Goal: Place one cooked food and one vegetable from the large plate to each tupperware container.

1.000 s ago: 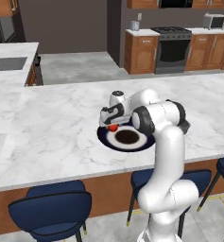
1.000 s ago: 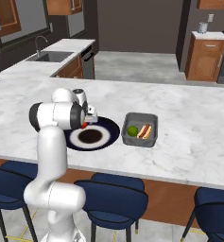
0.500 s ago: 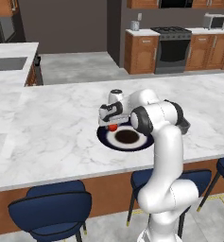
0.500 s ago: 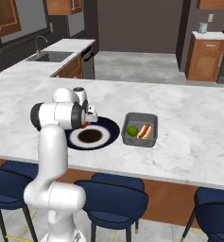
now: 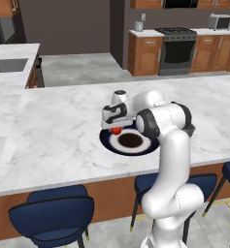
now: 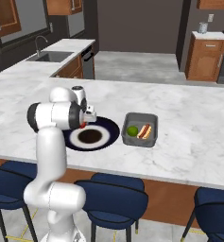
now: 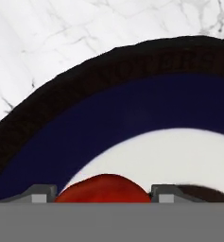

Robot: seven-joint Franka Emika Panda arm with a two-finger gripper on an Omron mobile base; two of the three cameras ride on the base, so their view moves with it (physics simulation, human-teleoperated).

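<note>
The hand (image 7: 104, 197) sits low over the large plate (image 7: 61, 142) on the marble tabletop (image 5: 53, 126), fingers flanking a red vegetable (image 7: 103, 189); whether they grip it cannot be told. Beyond, one tupperware container (image 6: 141, 131) already holds a hot dog (image 6: 144, 131) and a green vegetable (image 6: 132, 130), so it looks finished.

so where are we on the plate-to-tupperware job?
One grey tray already holds a green vegetable and a hot dog, so that container looks done. In hand: the gripper is down on the large plate with a red item between its fingertips; whether it's gripped yet is unclear. Left: moving that plus the dark food into a second tray.
</note>
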